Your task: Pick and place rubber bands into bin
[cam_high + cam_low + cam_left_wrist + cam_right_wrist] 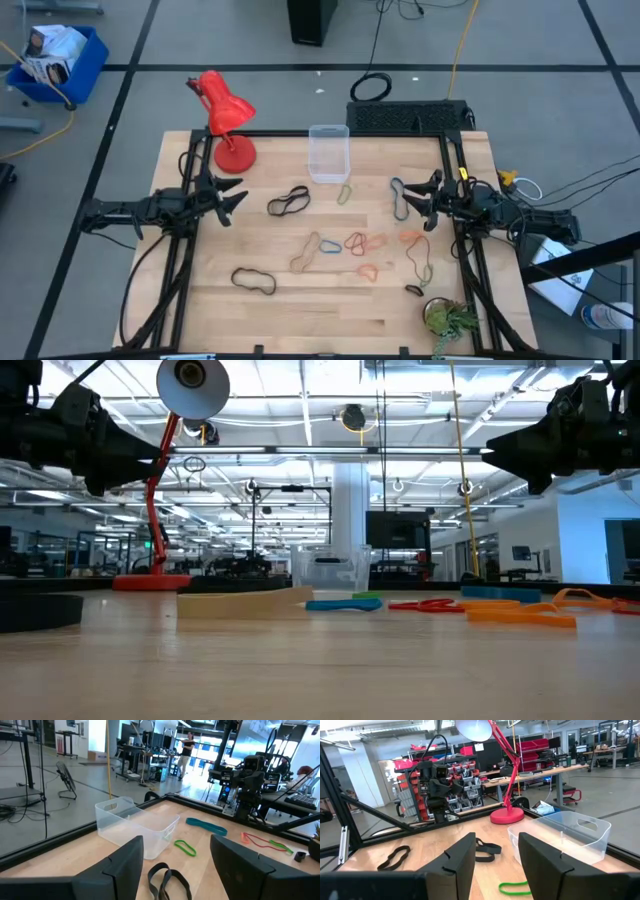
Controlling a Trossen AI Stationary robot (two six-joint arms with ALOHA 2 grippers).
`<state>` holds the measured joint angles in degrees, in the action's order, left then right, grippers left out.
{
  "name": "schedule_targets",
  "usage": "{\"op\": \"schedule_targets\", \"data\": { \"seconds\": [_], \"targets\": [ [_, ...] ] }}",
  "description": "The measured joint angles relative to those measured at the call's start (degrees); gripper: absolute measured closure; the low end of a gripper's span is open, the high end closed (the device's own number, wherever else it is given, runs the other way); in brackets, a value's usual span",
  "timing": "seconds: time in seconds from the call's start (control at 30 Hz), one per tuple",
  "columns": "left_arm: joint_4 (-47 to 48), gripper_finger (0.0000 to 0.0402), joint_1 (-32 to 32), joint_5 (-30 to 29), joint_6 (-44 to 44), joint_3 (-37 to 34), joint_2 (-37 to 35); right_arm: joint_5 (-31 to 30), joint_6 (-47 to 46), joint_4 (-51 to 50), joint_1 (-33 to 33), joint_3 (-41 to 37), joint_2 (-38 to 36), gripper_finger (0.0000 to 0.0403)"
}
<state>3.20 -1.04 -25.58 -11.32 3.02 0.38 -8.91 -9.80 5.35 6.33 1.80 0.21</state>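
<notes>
High view shows the rubber bands (345,243) scattered flat over the middle and right of the bench (200,300): a black double loop (288,203) just left of centre, another black one (253,281) nearer the front edge, an olive-green one (345,193) touching or almost touching the front of the bin (328,153), a dark teal one (398,198) by the right arm, and a cluster of tan, blue, red and orange loops in the centre. None appears to be inside the bin yet, which stands upright at the far middle of the bench, next to a red desk lamp (225,120).

Both arms hover above the bench, apart from every band. The left gripper (228,195) sits at the left side with its 2 fingers spread wide and nothing between them; the left wrist view looks past them at the black double loop and the bin beyond. The right gripper (415,195) sits at the right side, partly parted and also empty.

My judgement on handling: these bands are very light, thin and floppy, and lie nearly flush with the wood, so a grasp needs the fingertips brought right down to the surface, straddling 1 strand across its width. They will stretch and dangle once lifted, and rubber may cling to the pads on release. Overlapping loops in the centre cluster could come up together.
</notes>
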Motion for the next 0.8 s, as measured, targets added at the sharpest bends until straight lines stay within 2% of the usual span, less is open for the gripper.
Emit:
{"op": "schedule_targets", "data": {
  "seconds": [0.63, 0.8],
  "targets": [
    [0.0, 0.0165, 0.0, 0.0, 0.0, 0.0, 0.0, 0.0, 0.0, 0.0, 0.0, 0.0, 0.0, 0.0259],
    [0.0, 0.0165, 0.0, 0.0, 0.0, 0.0, 0.0, -1.8, 0.1, 0.9, 0.0, 0.0, 0.1, 0.0259]
  ]
}}
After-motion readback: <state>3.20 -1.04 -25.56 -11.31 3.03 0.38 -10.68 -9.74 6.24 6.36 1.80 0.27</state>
